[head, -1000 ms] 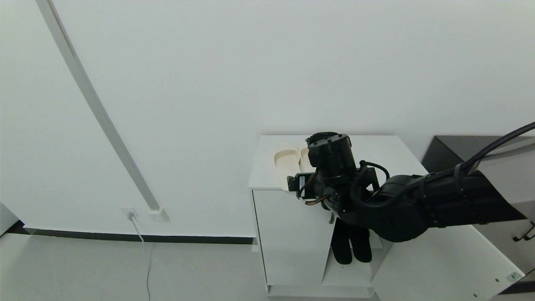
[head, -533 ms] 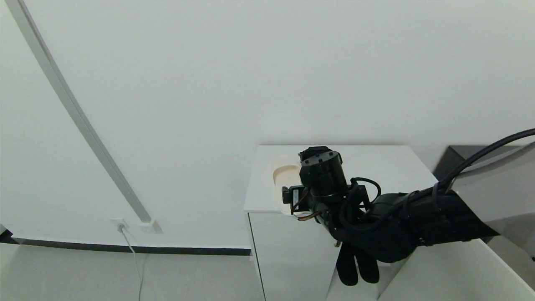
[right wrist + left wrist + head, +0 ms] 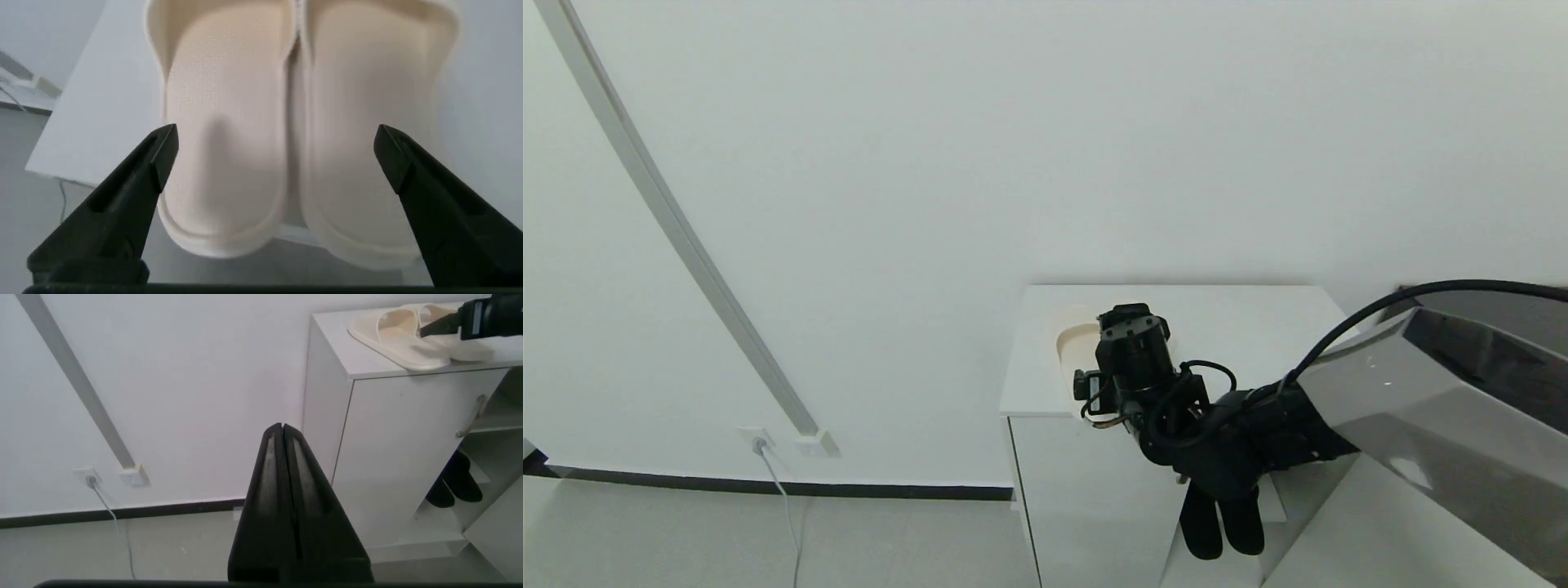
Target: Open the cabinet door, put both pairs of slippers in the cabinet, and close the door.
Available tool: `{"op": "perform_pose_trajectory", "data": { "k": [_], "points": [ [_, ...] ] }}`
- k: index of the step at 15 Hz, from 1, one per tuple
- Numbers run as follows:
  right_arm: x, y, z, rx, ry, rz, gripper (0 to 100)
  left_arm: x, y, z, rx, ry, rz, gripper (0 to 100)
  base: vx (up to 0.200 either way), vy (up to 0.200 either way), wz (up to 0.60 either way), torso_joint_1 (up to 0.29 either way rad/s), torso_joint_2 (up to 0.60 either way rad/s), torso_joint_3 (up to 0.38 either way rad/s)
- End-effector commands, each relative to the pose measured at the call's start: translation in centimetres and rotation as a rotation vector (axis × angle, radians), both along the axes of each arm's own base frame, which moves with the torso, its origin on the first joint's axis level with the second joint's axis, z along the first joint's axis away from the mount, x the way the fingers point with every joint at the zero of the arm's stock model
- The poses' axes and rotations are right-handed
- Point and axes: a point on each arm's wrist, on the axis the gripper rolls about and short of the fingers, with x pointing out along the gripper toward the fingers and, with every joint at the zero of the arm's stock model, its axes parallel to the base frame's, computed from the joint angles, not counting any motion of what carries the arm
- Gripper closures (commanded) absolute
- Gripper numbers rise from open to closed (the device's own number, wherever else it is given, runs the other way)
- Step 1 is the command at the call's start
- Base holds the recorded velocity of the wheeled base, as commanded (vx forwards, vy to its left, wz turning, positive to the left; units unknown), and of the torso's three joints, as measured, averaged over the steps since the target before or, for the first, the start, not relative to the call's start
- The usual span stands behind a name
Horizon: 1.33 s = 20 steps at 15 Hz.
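With its fingers spread wide, right end effector (image 3: 276,139) straddles the two cream slippers (image 3: 229,155), not clamped on them. The pair lies side by side on the cabinet's top surface (image 3: 1258,314), near ends overhanging the front edge. Left end effector (image 3: 282,437) is pressed closed, empty, well apart from the cabinet (image 3: 1086,490). Two black slippers (image 3: 1221,523) sit inside, lower right of head view. Door (image 3: 1380,547) is open.

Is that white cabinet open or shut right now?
Open. One door is swung outward, and black slippers show inside.
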Motion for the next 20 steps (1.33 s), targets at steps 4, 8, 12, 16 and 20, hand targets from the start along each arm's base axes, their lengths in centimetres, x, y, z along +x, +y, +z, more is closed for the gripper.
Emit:
{"op": "perform_pose_trajectory", "data": {
  "k": [4,8,12,16,20],
  "points": [
    [3.7,0.6,-3.4,-0.017,-0.001,-0.037,0,0.0,0.0,0.0,-0.002,0.000,0.001,100,0.000,0.000,0.00,0.000,0.00,0.000],
    [5.0,1.3,-4.3,-0.027,-0.019,-0.033,0,0.0,0.0,0.0,-0.003,0.000,-0.001,100,0.000,0.000,0.00,0.000,0.00,0.000],
    [5.4,1.2,-3.9,-0.017,-0.030,-0.041,100,0.0,0.0,0.0,-0.005,0.001,-0.001,100,0.000,0.000,0.00,0.000,0.00,0.000],
    [5.2,1.0,-2.7,-0.004,-0.045,-0.041,100,0.0,0.0,0.0,-0.006,0.001,0.001,100,0.000,0.000,0.00,0.000,0.00,0.000],
    [4.7,0.9,-1.8,0.004,-0.053,-0.038,100,0.0,0.0,0.0,-0.006,0.001,0.001,100,0.000,0.000,0.00,0.000,0.00,0.000]
  ]
}}
